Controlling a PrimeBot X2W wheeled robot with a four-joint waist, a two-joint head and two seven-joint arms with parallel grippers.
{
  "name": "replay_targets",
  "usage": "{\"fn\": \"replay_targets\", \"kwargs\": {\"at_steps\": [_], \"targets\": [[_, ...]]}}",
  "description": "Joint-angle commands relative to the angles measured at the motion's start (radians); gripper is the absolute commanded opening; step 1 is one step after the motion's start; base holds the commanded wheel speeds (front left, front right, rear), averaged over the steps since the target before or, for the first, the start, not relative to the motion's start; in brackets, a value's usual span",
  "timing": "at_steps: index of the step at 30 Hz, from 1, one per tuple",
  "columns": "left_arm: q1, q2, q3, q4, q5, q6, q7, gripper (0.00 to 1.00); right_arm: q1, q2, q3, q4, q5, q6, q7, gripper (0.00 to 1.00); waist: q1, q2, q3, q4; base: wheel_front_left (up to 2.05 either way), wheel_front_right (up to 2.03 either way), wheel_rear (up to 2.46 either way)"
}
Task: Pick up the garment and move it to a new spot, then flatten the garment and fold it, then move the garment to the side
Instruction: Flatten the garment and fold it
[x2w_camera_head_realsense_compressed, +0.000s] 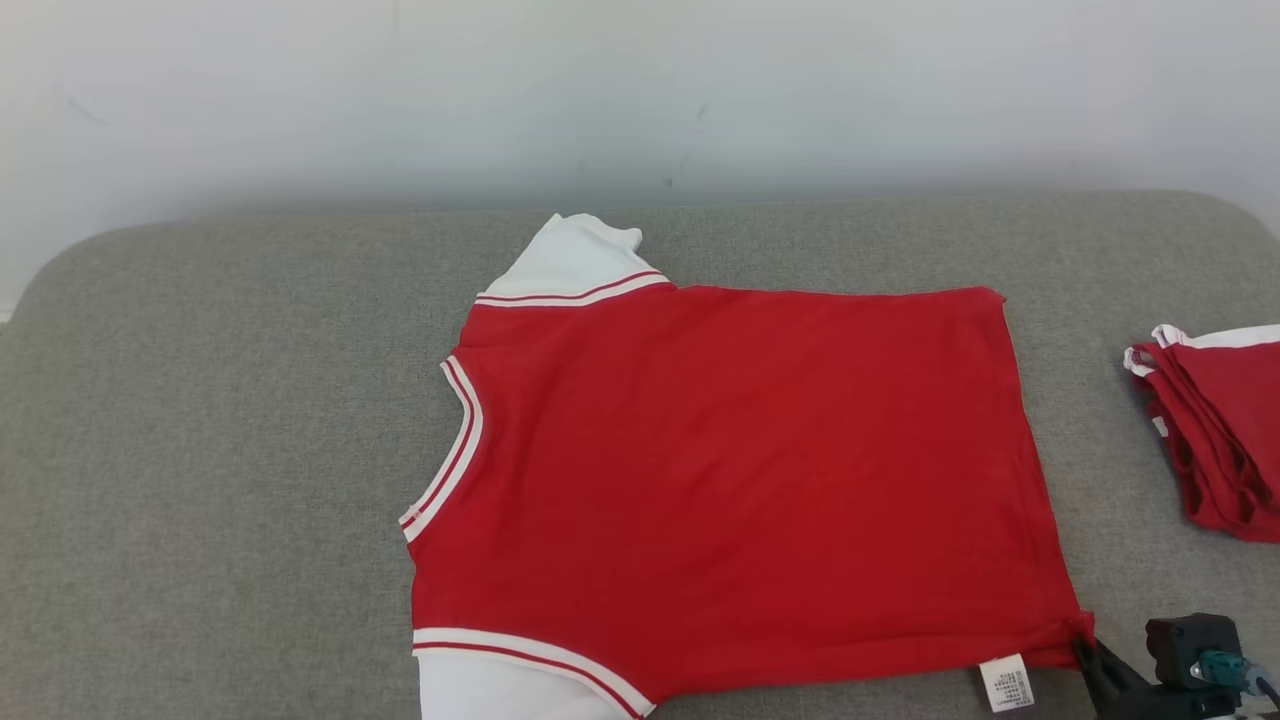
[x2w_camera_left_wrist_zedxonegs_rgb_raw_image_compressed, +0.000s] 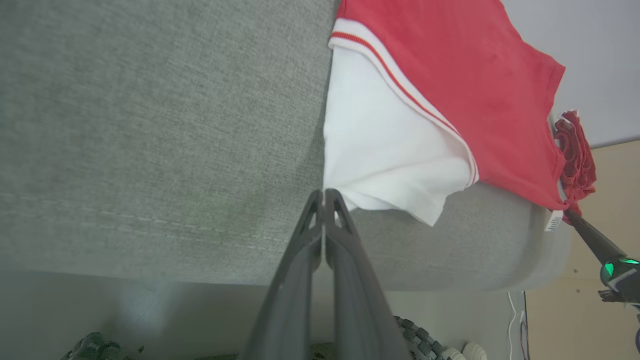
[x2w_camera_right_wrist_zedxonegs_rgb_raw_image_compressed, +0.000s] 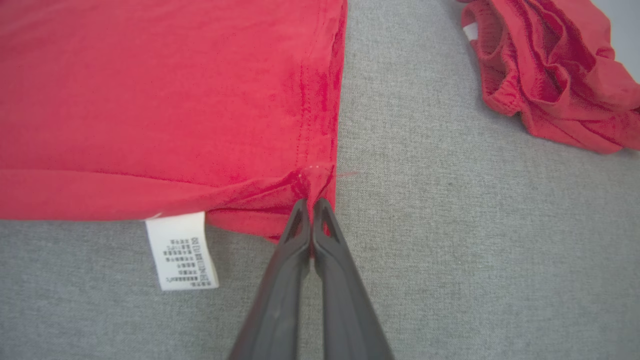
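The garment is a red shirt with white sleeves, lying spread flat on the grey cushion, neck to the left. My right gripper is shut on its near right hem corner; the right wrist view shows the gripper pinching puckered red cloth beside a white care label. My left gripper is shut with its tips on the corner of the near white sleeve at the cushion's front edge. The far sleeve lies flat.
A folded pile of red garments sits at the cushion's right side, also in the right wrist view. A pale wall stands behind the cushion. The cushion's left third is bare fabric. The floor and a cable lie below the front edge.
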Motion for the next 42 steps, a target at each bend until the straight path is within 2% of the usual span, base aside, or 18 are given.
{"fn": "replay_targets", "kwargs": {"at_steps": [1,6,9,14,21,28,33,42], "targets": [[-0.001,0.004,0.011,-0.009,-0.002,-0.014,-0.019,0.0,0.001,0.0,-0.006,-0.005,-0.003,-0.003,-0.012,0.0,0.0,-0.0001,0.001,-0.002,0.0,0.0,0.0],[-0.063,0.0,0.017,-0.02,0.044,-0.053,-0.089,0.0,-0.018,0.006,-0.004,-0.022,0.005,-0.003,-0.048,0.0,0.0,-0.0001,0.003,-0.007,0.0,0.0,0.0],[-0.157,-0.019,-0.004,0.003,0.125,-0.078,-0.181,0.0,-0.052,0.002,0.005,-0.034,0.003,-0.003,-0.082,0.0,0.0,-0.0001,0.007,-0.007,0.0,0.0,0.0],[-0.301,-0.069,-0.043,0.075,0.23,-0.075,-0.264,0.0,-0.104,0.009,0.004,-0.026,-0.012,-0.003,-0.108,0.0,0.0,-0.0001,0.018,-0.009,0.0,0.0,0.0],[-0.483,-0.135,-0.065,0.214,0.368,-0.033,-0.394,0.0,-0.193,0.041,-0.007,0.031,-0.039,-0.003,-0.152,0.0,0.0,-0.0001,0.062,-0.02,0.0,0.0,0.0],[-0.613,-0.166,-0.044,0.328,0.453,-0.003,-0.443,0.0,-0.276,0.072,-0.015,0.089,-0.075,-0.003,-0.203,0.0,0.0,-0.0001,0.104,-0.044,0.0,0.0,0.0],[-0.671,-0.175,-0.02,0.365,0.481,-0.007,-0.45,0.0,-0.313,0.076,-0.028,0.124,-0.095,-0.003,-0.225,0.0,0.0,-0.0001,0.126,-0.055,0.0,0.0,0.0],[-0.767,-0.171,-0.048,0.478,0.525,-0.02,-0.438,0.0,-0.347,0.084,-0.027,0.183,-0.097,-0.003,-0.255,0.0,0.0,-0.0001,0.148,-0.075,0.0,0.0,0.0]]}}
